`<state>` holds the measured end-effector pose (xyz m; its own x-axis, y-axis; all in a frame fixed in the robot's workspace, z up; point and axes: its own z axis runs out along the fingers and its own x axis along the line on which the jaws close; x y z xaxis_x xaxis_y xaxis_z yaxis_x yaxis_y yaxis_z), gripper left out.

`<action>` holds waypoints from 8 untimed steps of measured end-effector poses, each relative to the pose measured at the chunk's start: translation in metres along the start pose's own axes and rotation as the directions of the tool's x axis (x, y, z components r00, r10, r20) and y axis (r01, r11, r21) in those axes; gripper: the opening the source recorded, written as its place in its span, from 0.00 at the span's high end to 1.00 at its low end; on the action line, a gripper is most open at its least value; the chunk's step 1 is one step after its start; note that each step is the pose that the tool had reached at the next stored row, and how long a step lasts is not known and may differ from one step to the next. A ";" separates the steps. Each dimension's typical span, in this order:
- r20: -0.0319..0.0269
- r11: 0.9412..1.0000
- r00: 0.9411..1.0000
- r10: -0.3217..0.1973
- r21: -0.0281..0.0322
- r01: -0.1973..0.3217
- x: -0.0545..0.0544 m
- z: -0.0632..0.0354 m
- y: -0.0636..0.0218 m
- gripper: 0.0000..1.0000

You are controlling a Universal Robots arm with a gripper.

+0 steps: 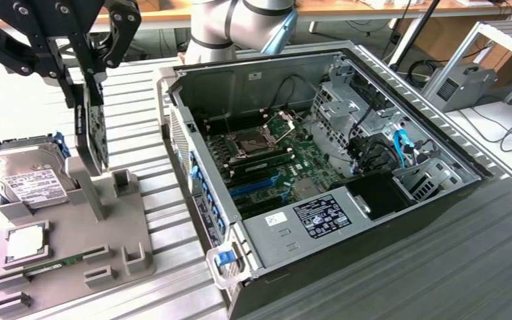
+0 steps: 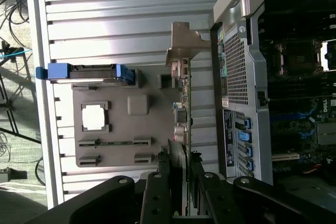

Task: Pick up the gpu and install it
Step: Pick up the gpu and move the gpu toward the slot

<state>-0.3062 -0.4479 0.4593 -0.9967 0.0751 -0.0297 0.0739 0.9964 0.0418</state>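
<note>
Pincer (image 1: 87, 85) (image 2: 181, 187): clenched on the gpu (image 1: 94, 133) (image 2: 180, 114), one black finger on each face of the card.
Gpu: upright and edge-on, gripped at its top edge, over the holder tray (image 1: 78, 247) (image 2: 131, 145) and beside one of its grey posts; I cannot tell whether its lower edge sits in a slot.
Bracket: silver end bracket (image 2: 184, 43), at the end of the card away from the pincer.
Holder tray: grey, on the slatted metal surface (image 1: 416, 280), at the exterior view's left of the computer case (image 1: 327, 167) (image 2: 236, 77).
Tray contents: hard drive (image 1: 25, 177) with blue rails, processor chip (image 1: 27, 241), memory stick (image 1: 61, 263).
Computer case: side open, motherboard (image 1: 283, 167) exposed.
</note>
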 end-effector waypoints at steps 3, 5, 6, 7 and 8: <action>0.000 1.000 1.000 0.000 0.000 0.000 0.000 -0.0028 0.0001 0.74; 0.000 1.000 1.000 0.000 0.000 0.000 0.000 -0.0048 0.0002 0.74; 0.000 1.000 1.000 0.000 0.000 0.000 0.000 -0.0054 0.0002 0.74; 0.000 1.000 1.000 0.000 0.000 0.000 0.000 -0.0062 0.0003 0.74; 0.000 1.000 1.000 0.000 0.000 0.000 0.000 -0.0070 0.0003 0.74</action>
<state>-0.3062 -0.4479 0.4663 -0.9967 0.0752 -0.0297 0.0739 0.9964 0.0419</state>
